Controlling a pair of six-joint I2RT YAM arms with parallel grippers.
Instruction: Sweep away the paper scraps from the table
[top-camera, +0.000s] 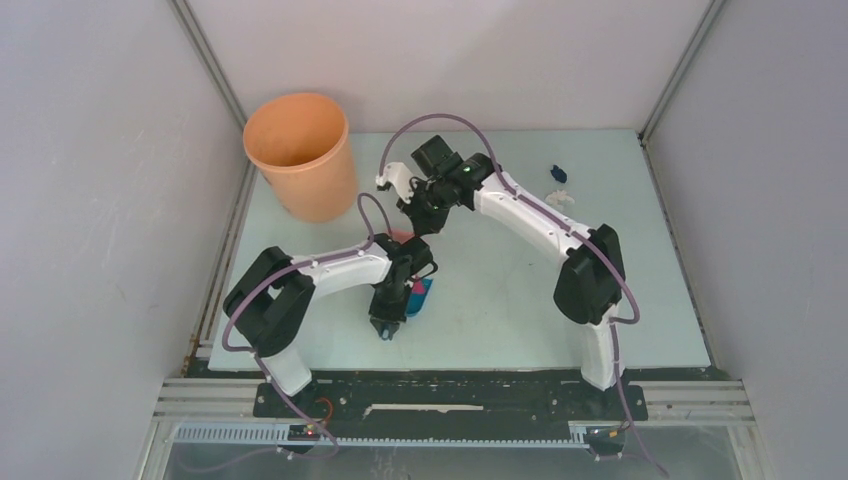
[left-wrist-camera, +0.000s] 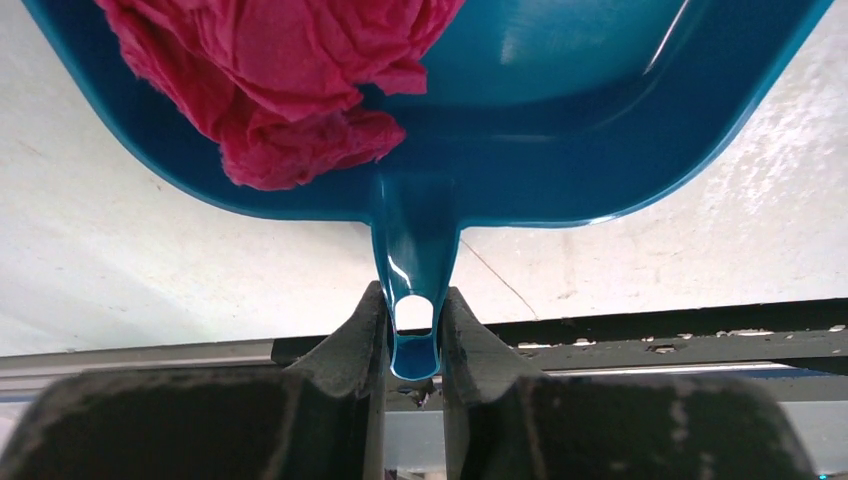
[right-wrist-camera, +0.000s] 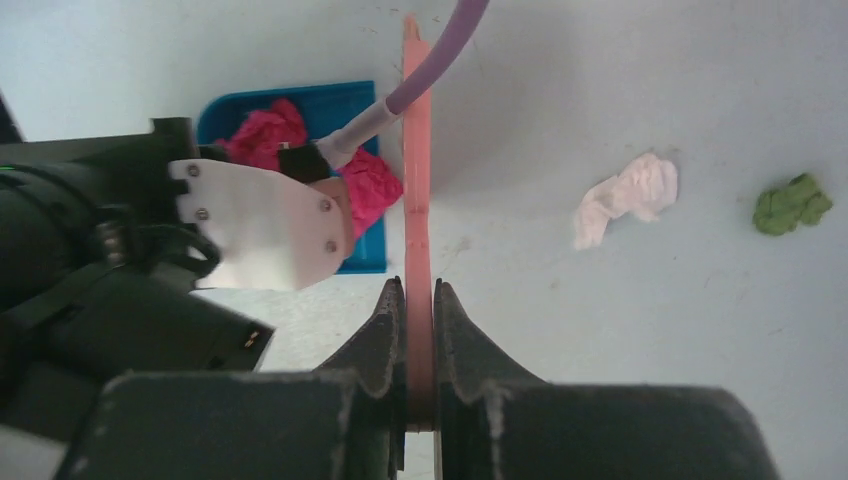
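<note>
Left jaws: nearly closed, pinching the thin handle of the blue dustpan (left-wrist-camera: 560, 110) from both sides.
Right jaws: almost shut, clamped flat on the pink brush handle (right-wrist-camera: 417, 190), which runs straight up away from them.
In the pan: crumpled magenta scraps (left-wrist-camera: 290, 80), heaped near the handle end.
Loose scraps: a white scrap (right-wrist-camera: 628, 197) and an olive green scrap (right-wrist-camera: 792, 204) lie on the surface (top-camera: 500, 310) to one side of the brush. From above, a dark blue scrap (top-camera: 558, 173) sits near the far right corner, well apart from the pan.
Doing it well: to my eye, the pan lip should sit flat and face the loose bits. The brush should come in low and slow, so the light paper slides rather than flicks. The pan should stay level, or the magenta spills.
Left arm (top-camera: 330, 268): folded low, elbow out left, wrist over the middle.
Right arm (top-camera: 540, 220): arched high, reaching across to just beyond the left wrist.
Orange bucket (top-camera: 300, 150): upright, far left corner.
</note>
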